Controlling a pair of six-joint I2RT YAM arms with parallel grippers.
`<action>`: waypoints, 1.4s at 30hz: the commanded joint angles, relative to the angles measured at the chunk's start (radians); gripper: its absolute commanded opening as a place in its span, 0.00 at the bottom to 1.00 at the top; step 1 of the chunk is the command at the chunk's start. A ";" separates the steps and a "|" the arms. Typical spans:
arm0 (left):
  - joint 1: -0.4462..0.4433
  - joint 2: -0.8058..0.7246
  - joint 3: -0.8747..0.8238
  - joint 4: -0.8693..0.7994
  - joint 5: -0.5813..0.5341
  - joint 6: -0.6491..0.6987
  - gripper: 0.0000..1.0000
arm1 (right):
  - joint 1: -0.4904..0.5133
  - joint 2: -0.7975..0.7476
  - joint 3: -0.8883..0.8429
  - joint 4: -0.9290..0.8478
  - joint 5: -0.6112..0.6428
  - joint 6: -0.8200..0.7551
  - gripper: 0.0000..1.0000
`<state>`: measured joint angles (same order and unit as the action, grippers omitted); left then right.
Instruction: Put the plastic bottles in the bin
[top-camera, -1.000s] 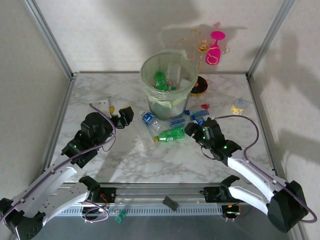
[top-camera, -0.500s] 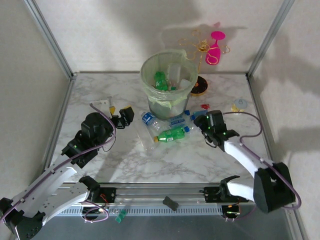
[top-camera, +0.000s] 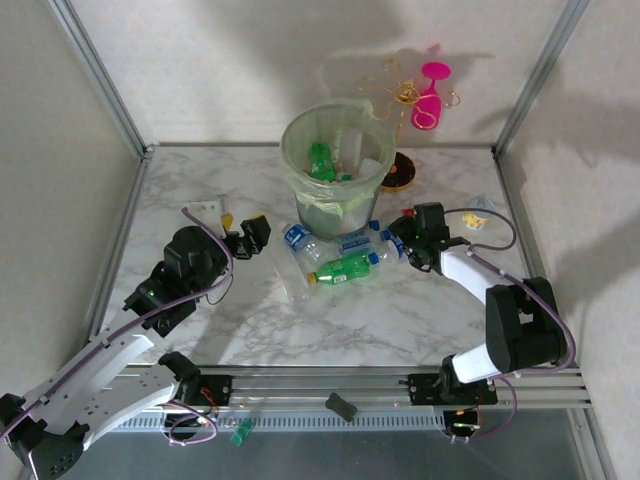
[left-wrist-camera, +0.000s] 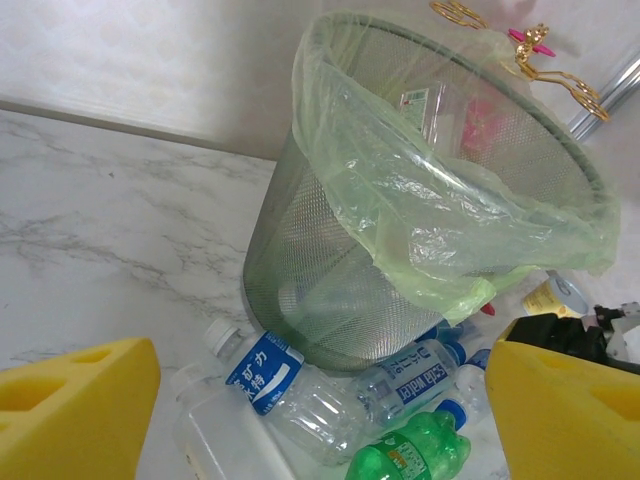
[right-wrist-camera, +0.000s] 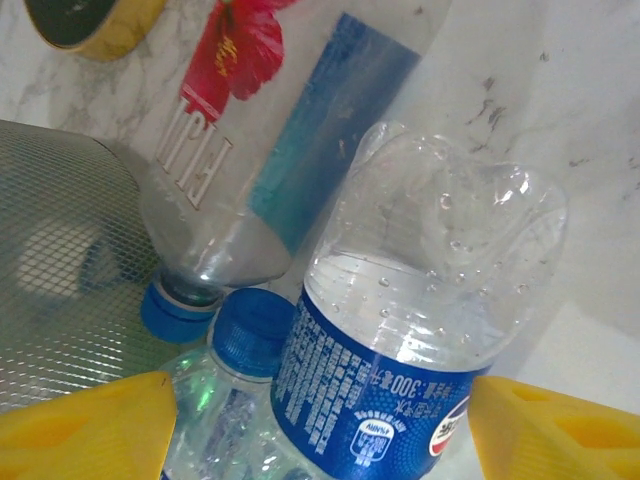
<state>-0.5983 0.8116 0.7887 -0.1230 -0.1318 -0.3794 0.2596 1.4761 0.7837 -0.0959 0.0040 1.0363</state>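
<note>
A round pale green bin (top-camera: 345, 205) with a green bag liner is seen standing toward the far side of the marble counter (top-camera: 300, 322), and a green bottle (top-camera: 320, 160) and some clear ones are seen inside it. A cluster of plastic bottles is left lying on the counter just in front of the bin's base: a green bottle with a yellow cap (top-camera: 342, 268), a clear bottle with a blue label (top-camera: 300, 240) beside it, and further blue-labelled ones nearer the bin. The left claw (top-camera: 252, 232) is held high over the counter, left of this cluster, and is released, its yellow pads spread wide with nothing between them; in the left wrist view the bin's mesh wall (left-wrist-camera: 310, 270) and the bottles at its foot are faced by it. The right claw (top-camera: 400, 240) is placed at the right end of the cluster. In the right wrist view a clear bottle with a blue label (right-wrist-camera: 400, 340) is bracketed by its parted pads, yet a gap is left at one pad, so nothing is clenched. A pink wine glass (top-camera: 430, 95) is seen by a gold wire stand (top-camera: 395, 90) behind the bin.
</note>
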 joint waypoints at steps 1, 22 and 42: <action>-0.011 -0.016 -0.011 0.029 -0.013 0.021 0.84 | -0.009 0.037 0.034 0.017 -0.017 0.011 0.76; -0.027 -0.025 -0.014 0.025 -0.038 0.031 0.84 | -0.018 0.123 -0.010 0.064 -0.013 0.054 0.46; -0.028 -0.026 -0.019 0.026 -0.057 0.035 0.84 | -0.020 -0.395 -0.181 -0.038 0.038 -0.020 0.00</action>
<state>-0.6151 0.7975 0.7830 -0.1230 -0.1612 -0.3653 0.2443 1.1393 0.6205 -0.1036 0.0261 1.0504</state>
